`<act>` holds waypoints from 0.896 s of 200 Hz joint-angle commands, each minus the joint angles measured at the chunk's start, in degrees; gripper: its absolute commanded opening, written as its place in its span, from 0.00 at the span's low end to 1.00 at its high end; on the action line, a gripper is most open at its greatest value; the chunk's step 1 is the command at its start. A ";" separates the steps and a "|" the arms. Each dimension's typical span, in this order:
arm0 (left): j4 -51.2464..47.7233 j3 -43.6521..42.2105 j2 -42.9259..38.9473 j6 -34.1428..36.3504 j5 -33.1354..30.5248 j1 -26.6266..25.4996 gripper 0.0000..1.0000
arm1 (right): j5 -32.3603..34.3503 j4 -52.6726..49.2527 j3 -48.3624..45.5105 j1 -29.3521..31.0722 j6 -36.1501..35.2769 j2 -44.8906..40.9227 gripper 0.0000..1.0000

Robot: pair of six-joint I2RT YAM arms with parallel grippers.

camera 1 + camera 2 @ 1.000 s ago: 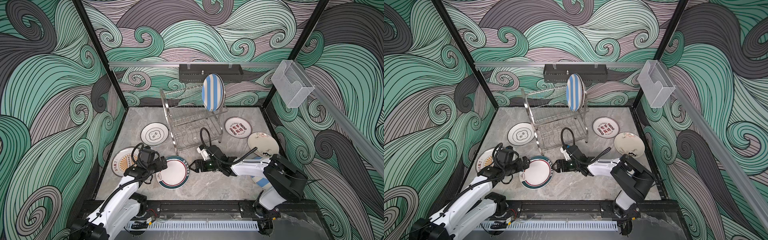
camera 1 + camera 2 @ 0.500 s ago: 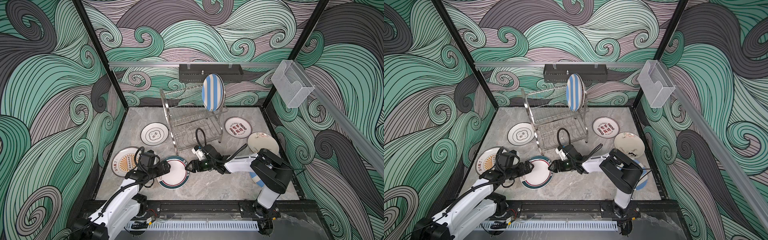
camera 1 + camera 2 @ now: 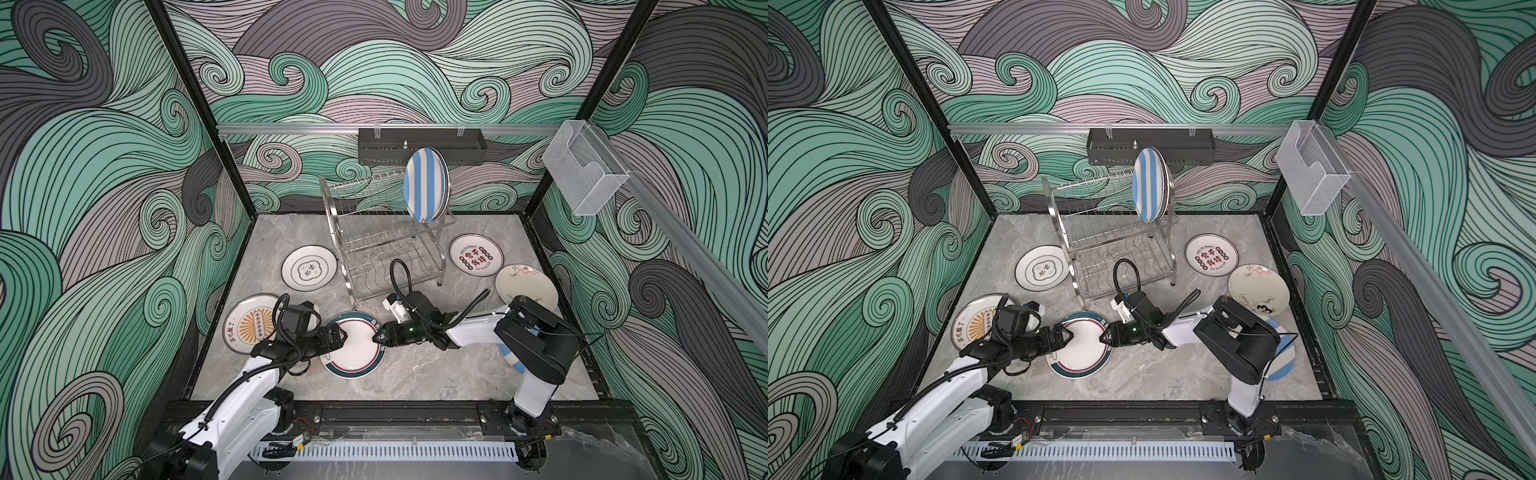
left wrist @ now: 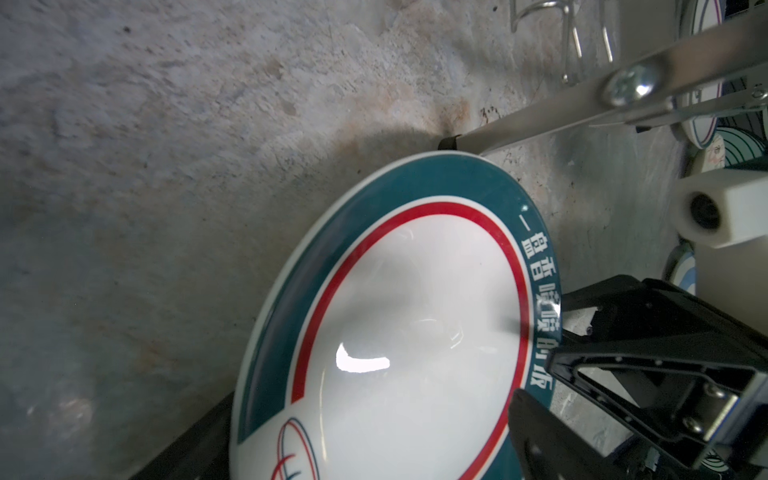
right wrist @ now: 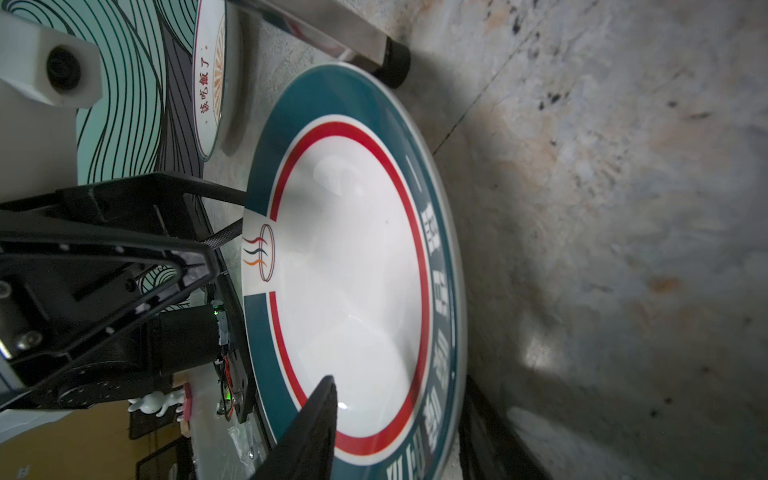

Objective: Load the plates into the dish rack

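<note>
Plate: teal-rimmed, lying on the bench just in front of the rack, far rim close to a rack foot, flanked by both tools.
Left tool: jaws spread wide, tips against the plate's left rim, nothing clamped.
Right tool: astride the opposite rim, one finger over the glazed face and one beneath. Partly closed, no telling whether pinched tight yet.
Striped plate: standing on edge in the rack's upper tier.
Slip risk: likely the main one. Smooth glaze, hold on the rim only, whole weight hanging off one edge once lifted.
Shove risk: plate skidding into the rack foot if pressed from the left before the pinch is firm.
Knock risk: a jolted rack could tip the striped plate.
Snag risk: looped cable on the right arm, close to the rack's lower wires.
</note>
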 commanded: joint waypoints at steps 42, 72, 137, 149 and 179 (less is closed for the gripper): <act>3.32 -1.32 -1.83 -1.90 4.26 -0.45 0.99 | 1.36 -0.72 -1.64 0.19 0.95 -0.12 0.24; 3.59 -1.63 -2.44 -2.68 4.38 -1.81 0.98 | 1.57 0.08 -2.66 -0.08 2.31 -1.04 0.18; 2.49 -0.73 -1.94 -2.22 2.63 -4.10 0.99 | 1.99 0.21 -5.97 -1.22 5.24 -6.09 0.02; 2.50 0.13 -1.65 -2.31 2.55 -4.26 0.99 | 2.41 0.39 -6.79 -1.40 5.76 -7.30 0.00; 0.23 3.11 -1.52 -1.22 0.09 -4.24 0.99 | 4.19 -3.06 -8.47 -2.05 5.85 -12.04 0.00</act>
